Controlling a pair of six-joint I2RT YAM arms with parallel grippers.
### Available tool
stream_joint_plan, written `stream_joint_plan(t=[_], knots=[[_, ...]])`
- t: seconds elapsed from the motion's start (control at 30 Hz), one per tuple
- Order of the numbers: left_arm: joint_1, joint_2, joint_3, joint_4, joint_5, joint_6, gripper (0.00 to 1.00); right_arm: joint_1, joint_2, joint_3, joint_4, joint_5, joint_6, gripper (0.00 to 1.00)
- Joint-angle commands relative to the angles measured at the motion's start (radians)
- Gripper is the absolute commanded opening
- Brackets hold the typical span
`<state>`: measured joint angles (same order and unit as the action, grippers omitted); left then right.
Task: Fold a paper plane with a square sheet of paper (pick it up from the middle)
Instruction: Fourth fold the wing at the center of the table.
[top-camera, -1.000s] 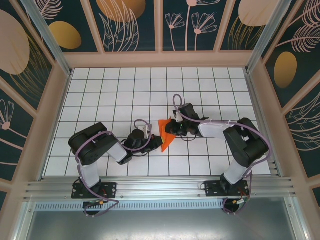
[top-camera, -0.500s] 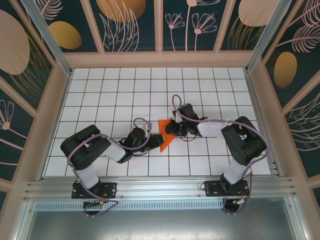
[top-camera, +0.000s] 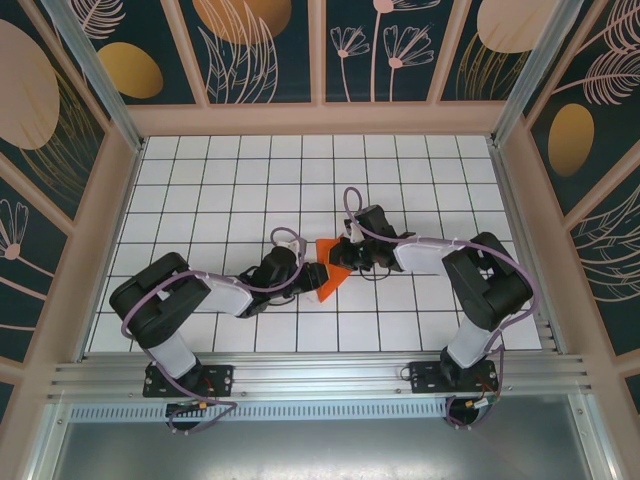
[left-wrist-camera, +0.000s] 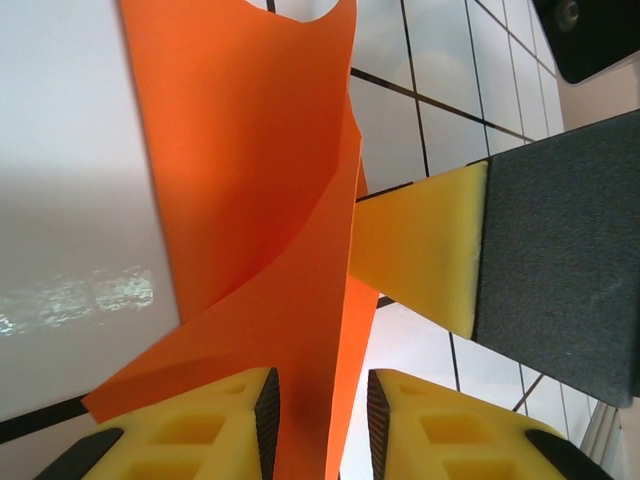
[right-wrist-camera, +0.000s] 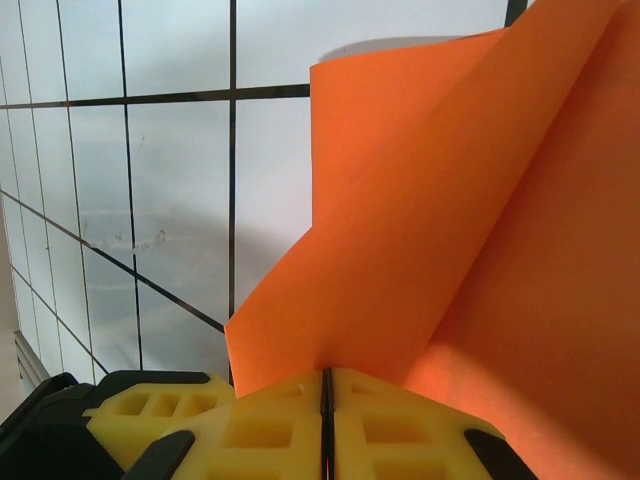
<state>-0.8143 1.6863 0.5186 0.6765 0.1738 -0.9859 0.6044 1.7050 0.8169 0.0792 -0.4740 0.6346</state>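
1. Close to the front edge, the left gripper (left-wrist-camera: 322, 420) reaches in from the left side. Its two yellow fingers stand a little apart and do not squeeze anything.
2. Right between those fingers sits the paper (top-camera: 330, 272). It is bent over in a fold and stands up on its edge. A thin strip of white shows between the paper and one finger. I think the fingers only need to close to hold it.
3. From the left fingers, the long side of the paper runs straight away toward the other arm.
4. A bit farther back, the right gripper (right-wrist-camera: 325, 395) is closed tight on the paper. Orange paper comes out of the line where its two fingers meet.
5. Both grippers are at the paper, one on each side, over the middle of the table (top-camera: 240, 180). I cannot tell if the paper's low edge touches the table.
6. Counting: one paper, two grippers, two arms. The paper does not look like a pointed plane yet.
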Motion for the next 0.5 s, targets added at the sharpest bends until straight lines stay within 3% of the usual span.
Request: stream_joint_plan(t=[0.0, 0.23, 0.47], knots=[[0.01, -0.019, 0.021, -0.059, -0.019, 0.044, 0.32, 0.014, 0.021, 0.031, 0.003, -0.022, -0.015, 0.1], [0.019, 0.001, 0.032, -0.031, 0.023, 0.046, 0.21, 0.015, 0.023, 0.036, -0.003, -0.025, -0.019, 0.1], [0.025, 0.021, 0.042, -0.008, 0.061, 0.037, 0.22, 0.017, 0.023, 0.04, -0.006, -0.025, -0.021, 0.1]])
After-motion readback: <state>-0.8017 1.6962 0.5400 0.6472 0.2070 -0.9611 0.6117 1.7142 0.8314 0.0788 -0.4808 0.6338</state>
